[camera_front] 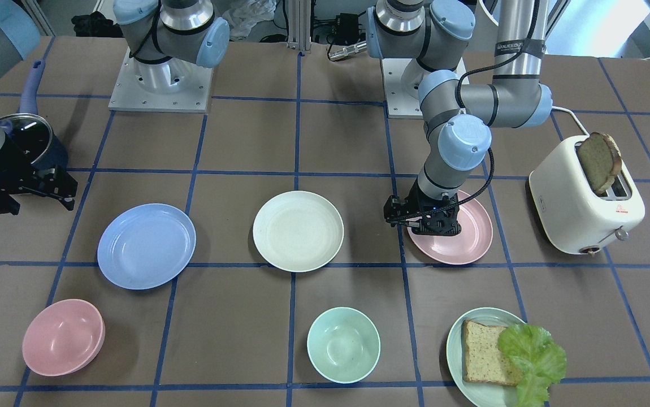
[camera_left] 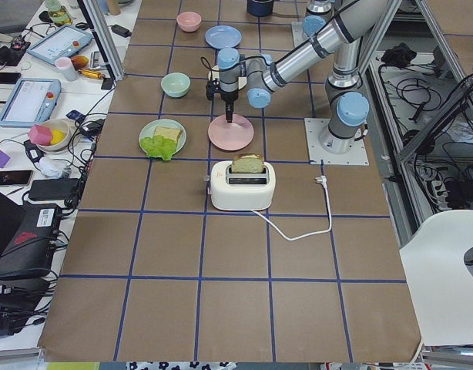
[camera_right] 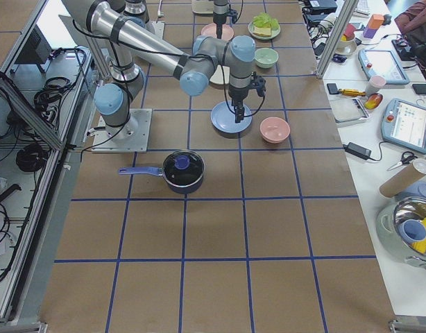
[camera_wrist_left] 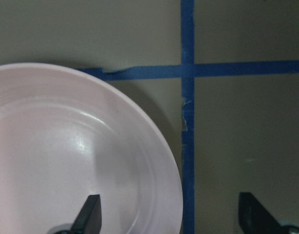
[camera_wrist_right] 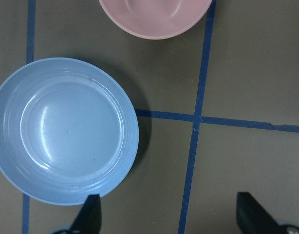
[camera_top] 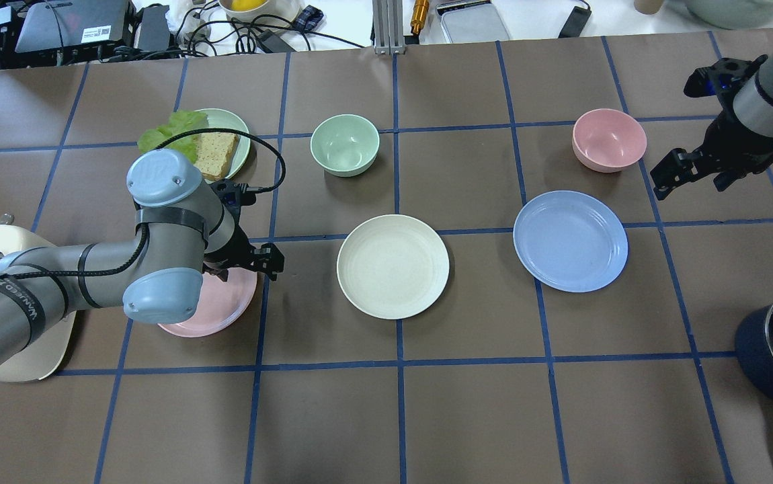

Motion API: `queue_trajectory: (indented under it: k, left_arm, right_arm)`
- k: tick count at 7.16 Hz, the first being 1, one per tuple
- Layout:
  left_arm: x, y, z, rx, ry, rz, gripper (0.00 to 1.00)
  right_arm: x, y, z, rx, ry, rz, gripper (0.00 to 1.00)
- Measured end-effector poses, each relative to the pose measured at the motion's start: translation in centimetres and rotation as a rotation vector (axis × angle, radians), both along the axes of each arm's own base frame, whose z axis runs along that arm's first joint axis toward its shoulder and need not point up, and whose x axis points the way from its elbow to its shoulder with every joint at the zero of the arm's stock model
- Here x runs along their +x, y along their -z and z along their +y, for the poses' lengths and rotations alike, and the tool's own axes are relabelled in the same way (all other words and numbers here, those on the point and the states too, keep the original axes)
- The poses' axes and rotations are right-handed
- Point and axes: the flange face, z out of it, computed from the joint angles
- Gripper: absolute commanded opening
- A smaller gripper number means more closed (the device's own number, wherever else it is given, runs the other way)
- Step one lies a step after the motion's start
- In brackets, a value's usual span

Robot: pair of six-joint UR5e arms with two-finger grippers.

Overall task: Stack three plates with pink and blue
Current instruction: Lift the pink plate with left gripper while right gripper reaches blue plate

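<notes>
Nearest the wrist lens: left gripper [camera_wrist_left: 171, 217], jaws spread wide, holding nothing. It sits low over the edge of the pink plate [camera_wrist_left: 66, 156], one finger [camera_wrist_left: 91, 214] above the plate's inside, the other past the rim above the bench [camera_wrist_left: 247, 122]. Whether either finger touches cannot be told.

Second arm: right gripper [camera_wrist_right: 171, 217], jaws likewise wide and empty, raised above the bench beside the blue plate [camera_wrist_right: 66, 131].

Plates of the task, three, none stacked:
- pink plate, on the robot's left, just beside the toaster [camera_front: 579, 209];
- cream-white plate [camera_front: 298, 230], in the middle, apart from both others;
- blue plate, on the robot's right.

All three lie flat in one row across the bench.

Bowls, two: one pink bowl [camera_front: 62, 337] near the blue plate, one mint bowl [camera_front: 343, 345] beyond the cream-white plate from the robot.

Other ware:
- one mint green plate [camera_front: 458, 345] carrying one bread slice [camera_front: 486, 353] and lettuce [camera_front: 531, 353];
- one toaster, with one toast slice [camera_front: 599, 161] standing up from its slot;
- one dark blue saucepan [camera_front: 37, 141], lidded, at the robot's far right.
</notes>
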Motion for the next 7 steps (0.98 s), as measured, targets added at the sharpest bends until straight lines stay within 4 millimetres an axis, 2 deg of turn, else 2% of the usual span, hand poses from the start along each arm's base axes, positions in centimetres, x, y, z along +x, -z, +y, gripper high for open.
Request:
queue_trajectory:
  k: [2, 3, 4, 5, 6, 7]
  left_arm:
    - [-0.1, 0.6, -0.1, -0.007, 0.003, 0.0, 0.0]
    - [-0.1, 0.6, -0.2, -0.009, 0.002, -0.001, 0.0]
    - [-0.1, 0.5, -0.3, -0.014, 0.0, -0.002, 0.0]
    - [-0.1, 0.2, -0.4, -0.024, -0.001, -0.006, 0.0]
    - [-0.3, -0.4, -0.5, -0.038, 0.002, -0.012, 0.0]
    - [-0.8, -1.2, -0.9, -0.054, -0.003, -0.016, 0.0]
  right_arm:
    - [0.1, 2.9, 1.0, -0.013, 0.001, 0.002, 0.96]
    - [0.2, 3.7, 1.0, -0.003, 0.004, -0.005, 0.9]
    - [0.2, 4.5, 1.0, 0.01, 0.004, -0.013, 0.87]
    - [0.2, 5.1, 0.9, 0.023, 0.007, -0.023, 0.8]
    - [0.2, 6.1, 0.7, 0.04, 0.014, -0.041, 0.76]
    - [0.3, 7.3, 0.5, 0.057, 0.031, -0.062, 0.67]
